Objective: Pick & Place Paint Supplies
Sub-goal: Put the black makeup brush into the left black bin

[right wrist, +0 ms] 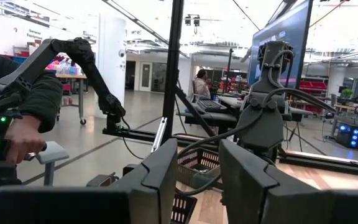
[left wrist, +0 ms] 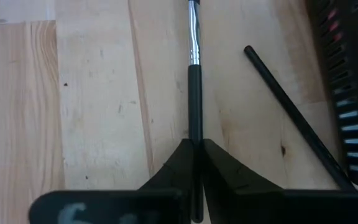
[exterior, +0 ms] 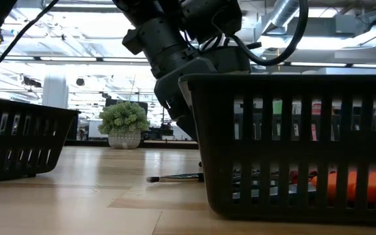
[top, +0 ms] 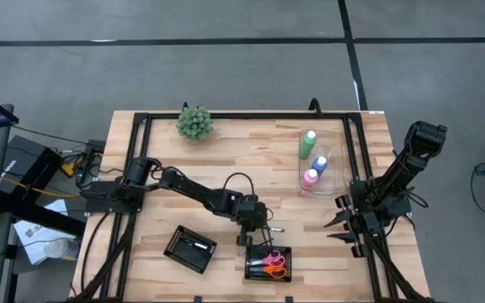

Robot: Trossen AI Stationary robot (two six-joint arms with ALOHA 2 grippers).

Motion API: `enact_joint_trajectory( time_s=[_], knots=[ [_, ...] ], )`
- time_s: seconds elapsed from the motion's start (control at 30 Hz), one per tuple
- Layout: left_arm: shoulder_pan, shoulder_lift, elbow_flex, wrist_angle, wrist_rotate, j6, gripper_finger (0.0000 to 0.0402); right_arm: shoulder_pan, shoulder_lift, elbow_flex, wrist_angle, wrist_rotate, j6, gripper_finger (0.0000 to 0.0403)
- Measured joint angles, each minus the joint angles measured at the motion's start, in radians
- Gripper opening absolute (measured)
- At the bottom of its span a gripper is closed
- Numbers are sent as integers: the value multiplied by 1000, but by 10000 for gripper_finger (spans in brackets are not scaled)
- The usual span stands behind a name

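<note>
Brush (left wrist: 194, 87) cut off at the wrist picture's edge, bristles out of frame; lower handle hidden between the left gripper (left wrist: 196, 152) fingers. Second brush (left wrist: 294, 115) partly lost behind the gripper body. In the low view, scissors (exterior: 344, 183) only glimpsed as orange through the basket (exterior: 292, 143) slats; bottles (exterior: 277, 108) mere coloured slivers behind it. From above, a small brush visible in the left tray (top: 190, 248).

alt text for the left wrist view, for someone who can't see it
The left claw is shut on a thin dark-handled brush lying on the wooden table. A second brush lies at an angle beside it, next to a black tray.
</note>
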Motion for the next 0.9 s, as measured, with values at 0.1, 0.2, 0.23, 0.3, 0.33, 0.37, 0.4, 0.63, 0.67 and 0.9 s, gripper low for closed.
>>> enact_joint_trajectory(
  time_s=[0.1, 0.2, 0.23, 0.3, 0.33, 0.37, 0.4, 0.63, 0.67, 0.9],
  knots=[
    [1, 0, 0, 0, 1, 0, 6, 0, 0, 0, 0, 0, 2, 109],
    [1, 0, -1, 1, 15, 0, 6, 0, 0, 0, 0, 0, 3, 109],
    [1, 0, -1, 1, 19, 0, 6, 0, 0, 0, 0, 0, 3, 109],
    [2, 0, -1, 1, 23, -2, 6, 0, 0, 0, 0, 0, 3, 109],
    [2, 0, -1, 1, 23, -6, 6, 0, 0, 0, 0, 0, 3, 109],
    [2, 0, -1, 1, 23, -12, 6, 0, 0, 0, 0, 0, 3, 109],
    [2, 0, -1, 1, 23, -12, 6, 0, 0, 0, 0, 0, 3, 109],
    [2, 0, -3, 9, 24, -12, 4, 0, 0, 0, 0, 0, 2, 109],
    [2, 0, -4, 14, 25, -12, 4, 0, 0, 0, 0, 0, 2, 109],
    [0, 4, -7, 154, 45, -16, 3, 0, 0, 0, -12, -1, 14, 109]
  ],
)
